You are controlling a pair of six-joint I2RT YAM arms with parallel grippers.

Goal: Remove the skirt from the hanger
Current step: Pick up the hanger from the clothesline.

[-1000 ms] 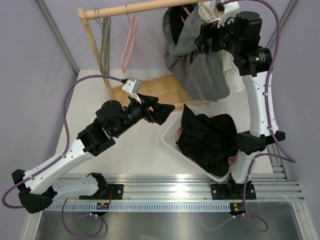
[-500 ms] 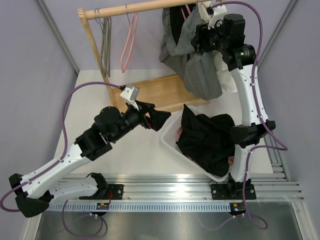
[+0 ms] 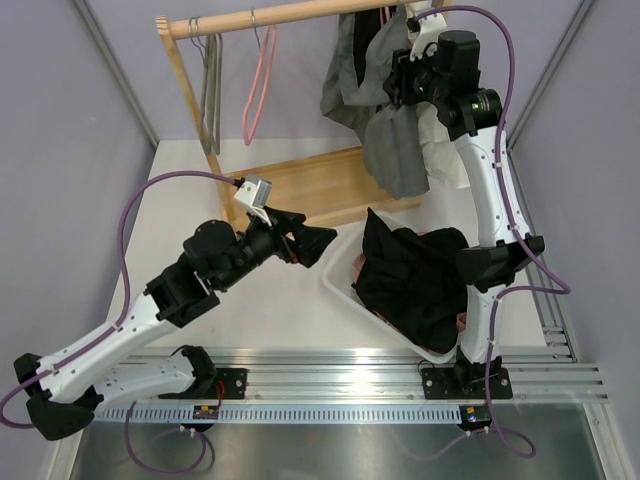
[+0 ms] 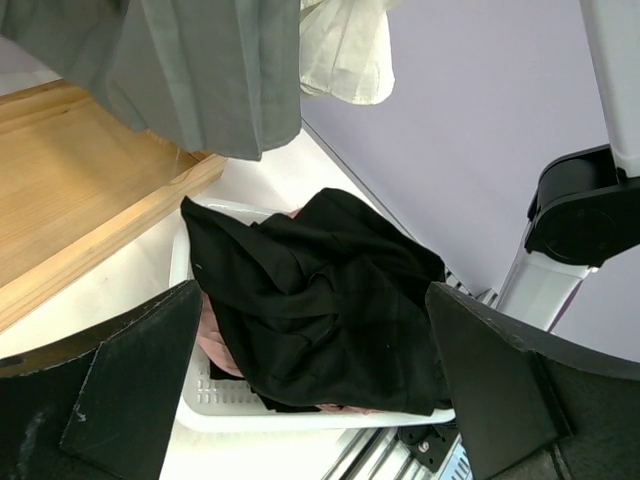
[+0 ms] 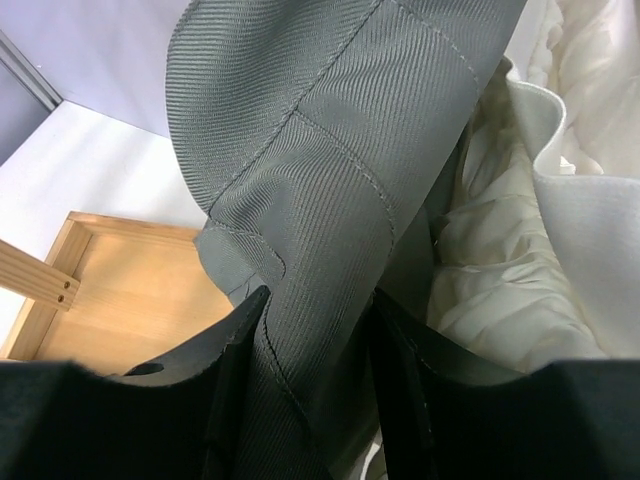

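R gripper [image 5: 320, 305] high, clamped; L gripper [image 4: 312, 300] wide open.

A black garment [image 4: 320, 295] fills the white basket [image 4: 225, 410] beside the wooden rack base [image 3: 310, 185]

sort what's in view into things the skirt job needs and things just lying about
For the job: grey skirt; wooden rail it hangs from; right hand gripping its fabric.

Lying about: cream garment; pink hanger; black garment in the white basket; wooden base; left hand, open.
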